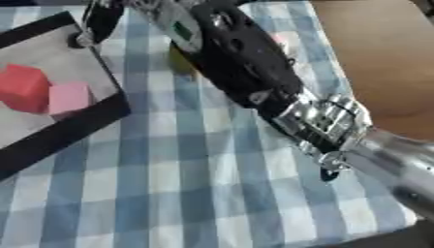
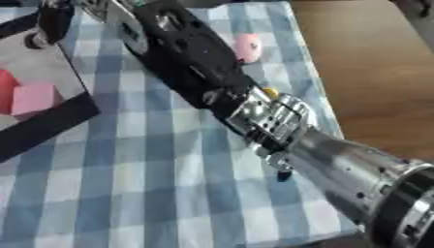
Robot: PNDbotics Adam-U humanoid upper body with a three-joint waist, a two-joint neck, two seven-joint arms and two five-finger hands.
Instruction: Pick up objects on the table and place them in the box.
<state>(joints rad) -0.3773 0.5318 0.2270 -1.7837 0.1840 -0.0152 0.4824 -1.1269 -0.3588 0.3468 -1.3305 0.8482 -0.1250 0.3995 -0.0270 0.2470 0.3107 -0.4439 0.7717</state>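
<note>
The robot's right arm (image 1: 322, 116) reaches in from the lower right and crosses the blue-and-white checked cloth (image 1: 169, 184) diagonally toward the upper left. Its right hand (image 1: 98, 22) is at the top edge of both views, partly cut off, with dark fingers hanging over the far right corner of the box; whether they are curled or straight cannot be told, and nothing is seen held in them.

The box (image 1: 81, 123) lies at the left, black-rimmed with a grey floor, its near wall running askew across the cloth. Inside it a red block (image 1: 23, 87) and a pink block (image 1: 69, 97) stand touching each other, close to that near wall.

A pink rounded object (image 2: 247, 47) lies on the cloth just beside the arm on its far right side, seen best in the right eye view, near the cloth's right edge. A small yellow thing (image 2: 271, 91) peeps out beside the wrist.

Bare wooden tabletop (image 2: 373, 72) runs along the right of the cloth. The lower left stretch of cloth, between box and arm, lies open.
</note>
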